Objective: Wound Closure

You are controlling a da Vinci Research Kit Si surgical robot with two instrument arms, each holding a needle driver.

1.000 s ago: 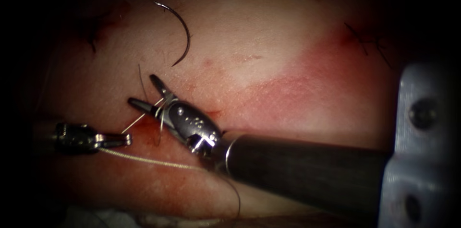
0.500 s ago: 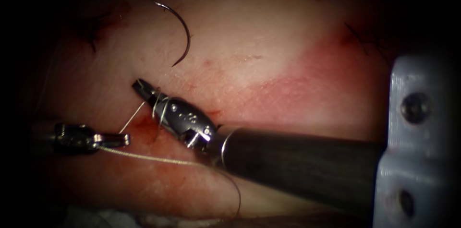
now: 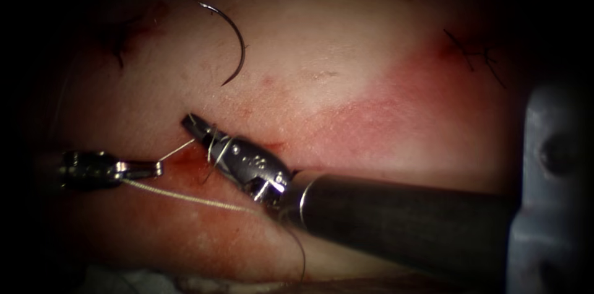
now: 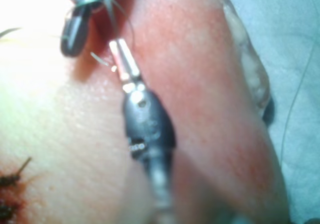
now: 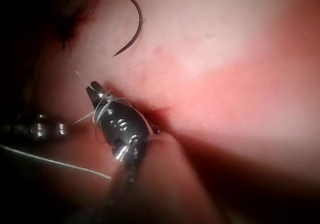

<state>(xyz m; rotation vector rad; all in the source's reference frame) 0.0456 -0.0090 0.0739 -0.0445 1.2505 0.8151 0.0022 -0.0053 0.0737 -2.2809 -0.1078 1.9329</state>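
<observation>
The curved needle [image 3: 242, 46] lies free on the tissue [image 3: 346, 52], above both tools, and neither tool holds it; it appears again [image 5: 139, 22] in the right wrist view. My right gripper [image 3: 190, 122] is shut on the short thread end, with loops of pale thread [image 3: 218, 145] wound round its jaws. To its left my left gripper [image 3: 154, 169] is shut on the thread. One strand runs from it up to the right jaws, another [image 3: 185, 198] passes under the right shaft. Both show close up: left gripper [image 4: 120, 54], right gripper [image 5: 93, 89].
Dark stitches sit at the upper left [image 3: 120, 43] and upper right [image 3: 476, 52] of the tissue. Red fluid [image 3: 192, 164] stains the tissue below the right jaws. White gauze [image 3: 124, 281] lies along the near edge.
My right jaws, open a second ago around the short thread end, have closed on it and drawn back slightly down and right. The left tool has risen a little.
</observation>
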